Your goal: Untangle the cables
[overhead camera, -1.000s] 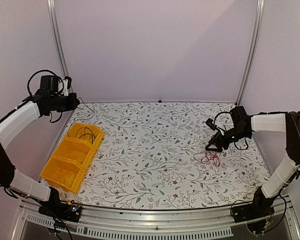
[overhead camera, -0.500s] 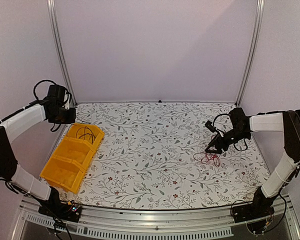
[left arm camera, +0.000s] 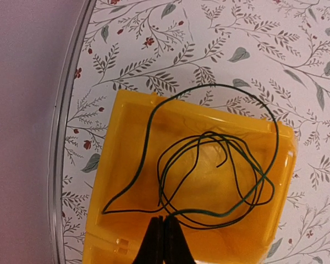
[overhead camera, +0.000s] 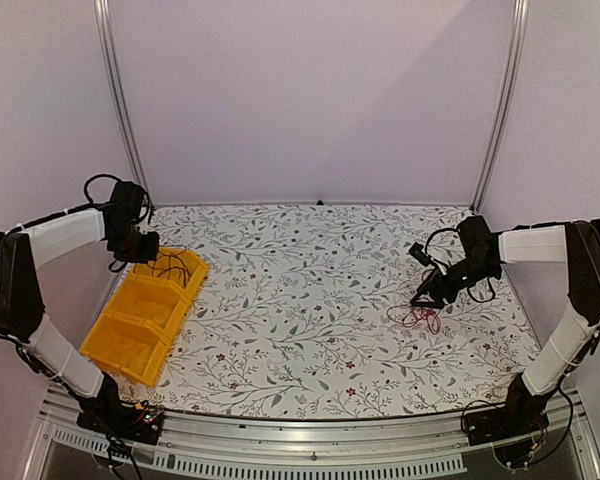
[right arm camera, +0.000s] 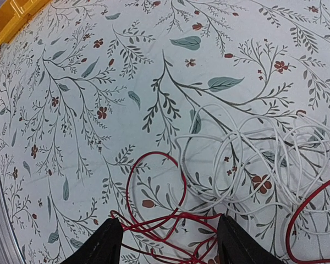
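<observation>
While your right end effector [right arm camera: 168, 236] hung partly open and empty, the tangle of red and white wires [right arm camera: 220, 181] lay on the bench [right arm camera: 71, 110] directly below its fingertips, spreading ahead with no clear long axis. Your left end effector [left arm camera: 163, 242] was far off, shut on a dark wire above the dark wire coil [left arm camera: 209, 176] in the yellow bin [left arm camera: 126, 121]. You had no readable writing anywhere.

Soft, even, diffuse light; shadows faint. Overhead view bows at its edges. Close to the lens, the right gripper [right arm camera: 170, 242] blurs.
</observation>
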